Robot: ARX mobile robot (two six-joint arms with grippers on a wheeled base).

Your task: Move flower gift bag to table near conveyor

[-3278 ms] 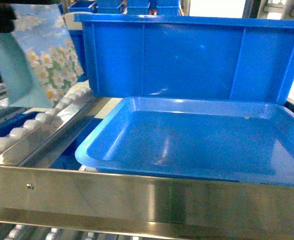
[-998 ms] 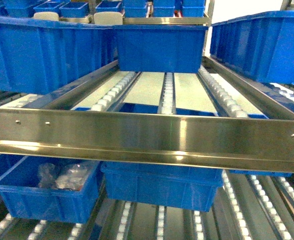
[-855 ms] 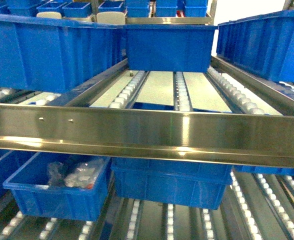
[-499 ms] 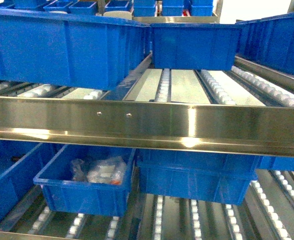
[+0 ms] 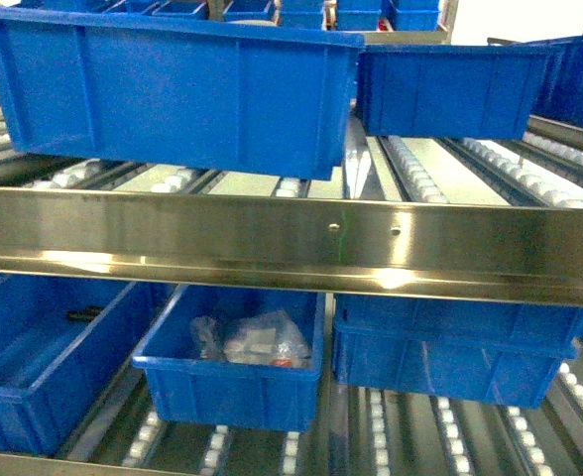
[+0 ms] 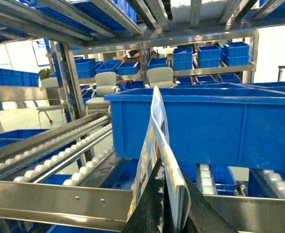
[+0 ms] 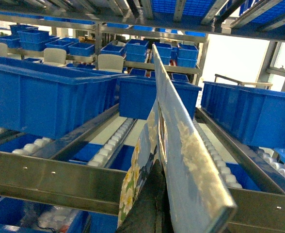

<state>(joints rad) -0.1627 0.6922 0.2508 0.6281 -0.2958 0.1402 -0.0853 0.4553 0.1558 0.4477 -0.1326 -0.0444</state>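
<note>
Floral paper gift bag rides pinched edge-on in the left gripper; the right gripper likewise clamps a bag panel. Steel roller conveyor fills the head view; no table in sight, so delivery remains.

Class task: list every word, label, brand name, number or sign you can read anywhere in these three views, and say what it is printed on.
No readable text appears in any view.
The flower gift bag shows only a flower print, no words.
The blue bins and the steel rail carry no visible labels.
A white and blue board far back in the left wrist view is too small to read.
</note>
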